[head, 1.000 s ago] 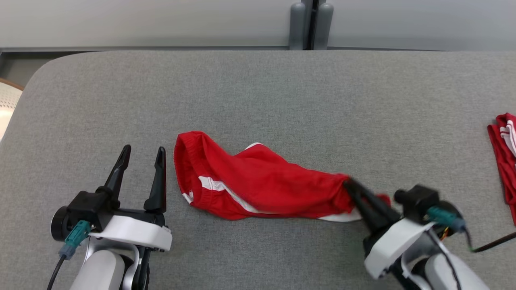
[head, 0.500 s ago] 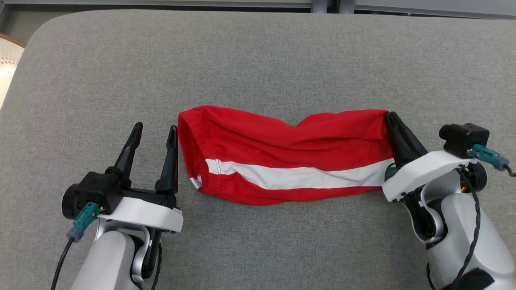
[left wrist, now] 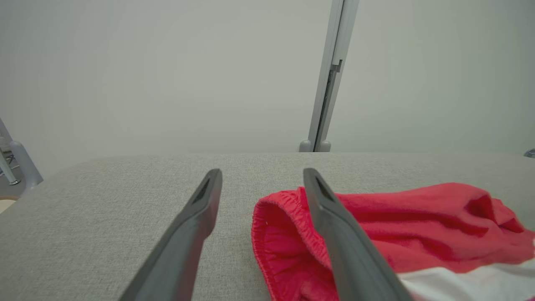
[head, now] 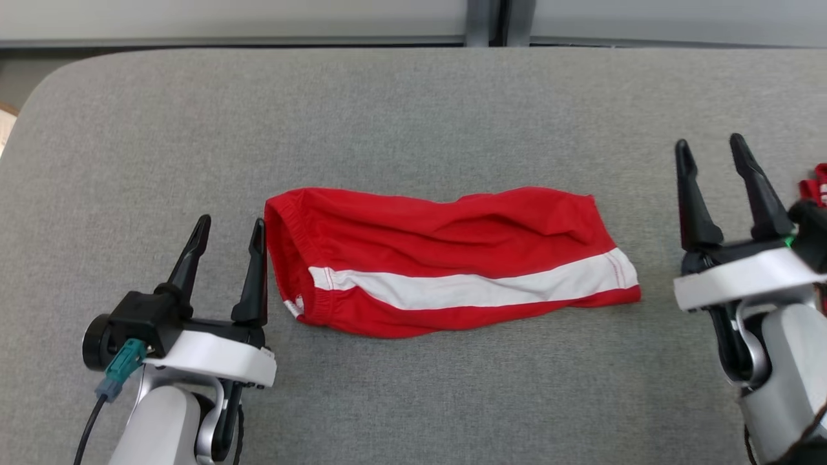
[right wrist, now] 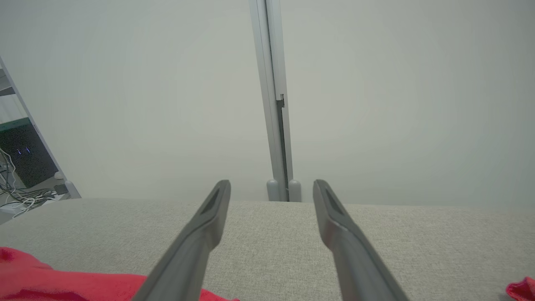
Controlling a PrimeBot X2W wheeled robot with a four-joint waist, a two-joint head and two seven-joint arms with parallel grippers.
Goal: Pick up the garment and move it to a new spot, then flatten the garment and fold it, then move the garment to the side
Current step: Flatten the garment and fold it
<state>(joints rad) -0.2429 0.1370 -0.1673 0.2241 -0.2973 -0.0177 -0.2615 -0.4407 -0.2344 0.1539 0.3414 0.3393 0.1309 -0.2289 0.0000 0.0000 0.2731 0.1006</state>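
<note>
Red garment point(head: 446, 258) lies on the grey worktop point(head: 413, 116), about mid-width and nearer the near edge than the far one. It looks like shorts. The long axis runs left-right, with the elastic waistband at the left end and the hem at the right end. A white stripe runs the full length of the lower half. The upper red panel is mostly flat with a few wrinkles.

Left gripper point(head: 232, 221): fingers spread, nothing between them. It sits near the worktop's near-left corner, and its inner finger is just beside the waistband. Can't tell if it touches. In the left wrist view that finger overlaps the waistband edge.

Right gripper point(head: 709, 140): fingers spread, empty. It is close to the right edge and apart from the hem, with bare worktop between them.

Second red-and-white cloth point(head: 817, 187) is at the right edge, mostly hidden behind the right wrist. Grey post point(head: 488, 22) stands behind the far edge.
</note>
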